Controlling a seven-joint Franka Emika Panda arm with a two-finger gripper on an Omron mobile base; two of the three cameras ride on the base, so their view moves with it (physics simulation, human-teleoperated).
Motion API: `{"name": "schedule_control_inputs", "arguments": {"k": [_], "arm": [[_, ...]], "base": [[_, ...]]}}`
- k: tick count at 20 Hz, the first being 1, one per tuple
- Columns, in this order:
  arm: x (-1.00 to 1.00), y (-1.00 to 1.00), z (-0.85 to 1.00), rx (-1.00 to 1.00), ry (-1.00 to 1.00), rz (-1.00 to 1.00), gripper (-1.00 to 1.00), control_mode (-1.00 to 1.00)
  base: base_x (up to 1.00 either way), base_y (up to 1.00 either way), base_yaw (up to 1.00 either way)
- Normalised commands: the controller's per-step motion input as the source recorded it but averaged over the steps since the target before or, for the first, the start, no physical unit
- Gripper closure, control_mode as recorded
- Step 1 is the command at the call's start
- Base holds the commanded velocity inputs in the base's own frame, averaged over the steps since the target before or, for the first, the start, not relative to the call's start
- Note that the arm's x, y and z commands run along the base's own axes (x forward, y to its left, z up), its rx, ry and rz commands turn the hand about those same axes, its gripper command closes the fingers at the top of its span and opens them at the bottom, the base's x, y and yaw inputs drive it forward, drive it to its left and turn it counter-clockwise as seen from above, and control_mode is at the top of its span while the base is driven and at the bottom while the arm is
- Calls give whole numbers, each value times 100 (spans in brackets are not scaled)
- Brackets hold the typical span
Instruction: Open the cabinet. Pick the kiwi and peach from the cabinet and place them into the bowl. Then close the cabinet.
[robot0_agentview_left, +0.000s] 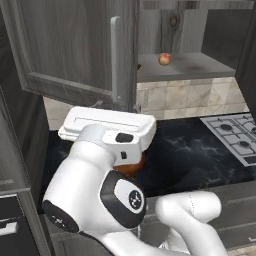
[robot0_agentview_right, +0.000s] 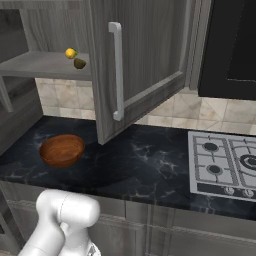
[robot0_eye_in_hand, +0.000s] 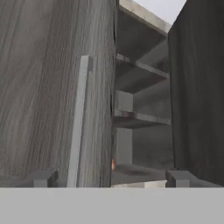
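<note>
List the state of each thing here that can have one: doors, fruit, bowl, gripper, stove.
cabinet: both doors swung open
peach: on the cabinet's lower shelf, not picked
kiwi: on that shelf beside a yellow fruit
bowl: upright on the counter, empty
gripper: open, holding nothing, facing the door handle
stove: no flame on its burners

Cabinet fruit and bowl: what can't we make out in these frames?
- Kiwi: right base view, tiny; beside a yellow fruit, contact unclear.
- Bowl: left base view, mostly behind the arm.
- Peach: hand view, just an orange sliver behind the cabinet door.
</note>
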Motion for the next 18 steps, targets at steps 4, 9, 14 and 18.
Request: {"name": "schedule_control_inputs", "arguments": {"k": [4, 9, 14, 18], "arm": [[-72, -80, 4, 13, -15, 0, -100, -100], [-23, -100, 3, 16, -12, 9, -100, -100], [2, -96, 7, 17, -10, 24, -100, -100], [23, -61, 0, 6, 0, 29, -100, -100]], "base": [[0, 0, 0], [0, 0, 0], [0, 0, 0], [0, 0, 0]]}}
